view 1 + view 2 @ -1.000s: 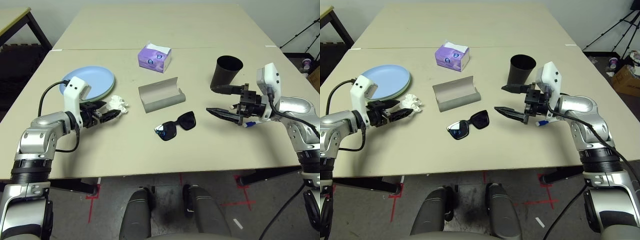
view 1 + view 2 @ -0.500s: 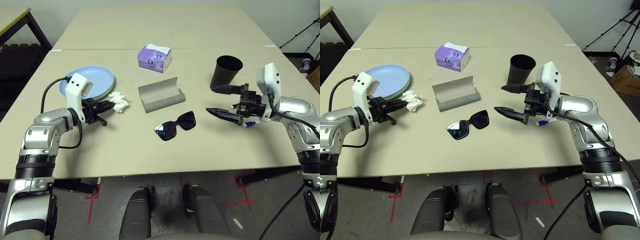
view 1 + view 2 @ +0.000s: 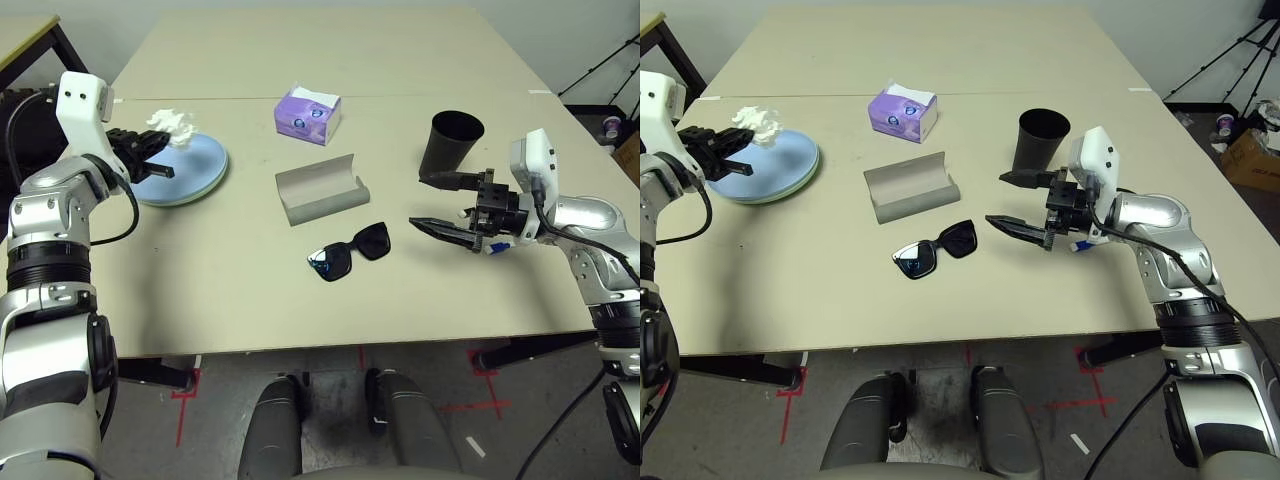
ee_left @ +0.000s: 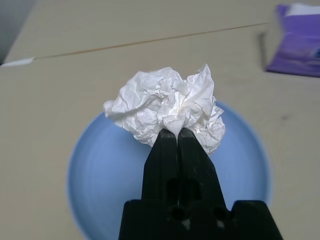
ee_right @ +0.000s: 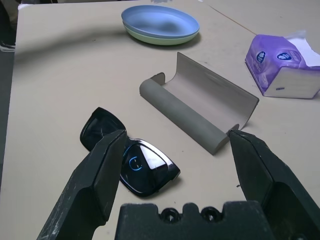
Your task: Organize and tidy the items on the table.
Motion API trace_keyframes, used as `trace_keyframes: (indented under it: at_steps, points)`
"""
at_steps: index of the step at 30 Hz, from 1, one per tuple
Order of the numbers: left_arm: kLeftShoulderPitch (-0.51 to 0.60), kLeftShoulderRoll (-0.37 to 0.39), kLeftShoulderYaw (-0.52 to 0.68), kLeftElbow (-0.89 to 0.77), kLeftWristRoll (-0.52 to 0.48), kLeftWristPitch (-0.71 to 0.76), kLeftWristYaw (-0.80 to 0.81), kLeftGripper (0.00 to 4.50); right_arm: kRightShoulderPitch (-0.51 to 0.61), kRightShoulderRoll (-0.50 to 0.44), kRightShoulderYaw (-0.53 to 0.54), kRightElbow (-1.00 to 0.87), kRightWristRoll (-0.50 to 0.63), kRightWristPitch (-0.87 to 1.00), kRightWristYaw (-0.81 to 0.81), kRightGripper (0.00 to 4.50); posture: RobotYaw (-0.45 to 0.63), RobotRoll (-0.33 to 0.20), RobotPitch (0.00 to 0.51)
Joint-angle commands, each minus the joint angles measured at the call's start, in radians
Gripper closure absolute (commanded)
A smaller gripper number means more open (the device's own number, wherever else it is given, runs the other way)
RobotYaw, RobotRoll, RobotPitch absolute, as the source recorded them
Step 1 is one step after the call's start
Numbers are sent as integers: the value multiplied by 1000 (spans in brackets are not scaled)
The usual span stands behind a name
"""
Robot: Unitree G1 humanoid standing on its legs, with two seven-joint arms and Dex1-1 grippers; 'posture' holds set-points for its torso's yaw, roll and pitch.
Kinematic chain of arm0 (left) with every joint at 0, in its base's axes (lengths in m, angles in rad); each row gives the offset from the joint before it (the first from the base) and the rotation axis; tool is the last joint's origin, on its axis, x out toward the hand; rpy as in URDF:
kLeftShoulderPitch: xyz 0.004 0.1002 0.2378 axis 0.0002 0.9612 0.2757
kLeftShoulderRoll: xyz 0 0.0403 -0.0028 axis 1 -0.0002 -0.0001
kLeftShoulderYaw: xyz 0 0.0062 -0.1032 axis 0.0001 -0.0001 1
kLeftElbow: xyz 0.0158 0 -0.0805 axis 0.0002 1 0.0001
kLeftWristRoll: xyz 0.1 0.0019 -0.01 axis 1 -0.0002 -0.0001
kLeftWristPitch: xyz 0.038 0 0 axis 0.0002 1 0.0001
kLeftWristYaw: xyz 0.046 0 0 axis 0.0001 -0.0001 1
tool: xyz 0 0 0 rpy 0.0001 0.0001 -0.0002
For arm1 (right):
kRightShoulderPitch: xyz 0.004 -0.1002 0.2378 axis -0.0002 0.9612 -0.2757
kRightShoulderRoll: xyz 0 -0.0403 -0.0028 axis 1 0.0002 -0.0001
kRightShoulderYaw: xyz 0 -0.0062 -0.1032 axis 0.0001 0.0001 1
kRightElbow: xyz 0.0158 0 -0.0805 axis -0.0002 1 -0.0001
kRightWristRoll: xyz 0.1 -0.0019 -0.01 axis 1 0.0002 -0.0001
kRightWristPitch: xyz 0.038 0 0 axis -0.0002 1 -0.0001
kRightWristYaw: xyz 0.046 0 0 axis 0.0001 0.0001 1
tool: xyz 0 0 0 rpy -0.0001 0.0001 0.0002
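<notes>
Purple tissue box (image 3: 309, 114), printing unreadable, beyond grey glasses case (image 3: 322, 188).

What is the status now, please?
Left gripper shut on crumpled tissue, held above blue plate. Right gripper open, empty, beside sunglasses. Glasses case lies open. Nothing blocking.

The counter (image 3: 240, 290) is big and beige with a plain top, and a thin seam runs across it near the back. At the left of the frame sit two stacked plates (image 3: 190, 172), blue on top of pale green. A purple tissue box (image 3: 308, 114) stands at the upper middle. Below it lies an open grey glasses case (image 3: 322, 188). Black sunglasses (image 3: 350, 252) lie just below the case. A black cup (image 3: 450, 143) stands at the right.
</notes>
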Motion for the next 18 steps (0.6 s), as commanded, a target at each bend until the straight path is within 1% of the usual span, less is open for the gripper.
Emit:
trace_keyframes:
  at_steps: [1,3,6,8,10,13,16,18]
  points:
    - [-25,-11,0,63,18,-52,14,4450,15,-8,1,-29,-2,0,-1,0,-57,0,126]
    - [-33,-20,4,80,12,-56,7,4450,17,-10,0,-33,-2,1,-2,0,-57,0,126]
    - [-42,-24,2,97,18,-67,10,3796,18,-11,-1,-36,-1,3,-5,0,-58,0,123]
    - [-45,-26,4,95,15,-70,3,3112,18,-11,-1,-36,-2,3,-6,0,-56,0,123]
    - [-44,-23,5,82,10,-71,-12,2309,16,-11,-2,-35,-2,4,-6,0,-56,0,124]
    - [-38,-12,-14,46,17,-89,-69,1202,10,-13,-3,-28,-3,3,-4,0,-48,0,128]
    - [-75,-1,-20,37,18,-87,-107,74,-4,-14,-3,-12,-4,1,-1,0,-45,0,128]
    - [-94,1,-24,34,22,-87,-115,12,-10,-13,-2,-4,-6,-4,1,0,-44,0,127]
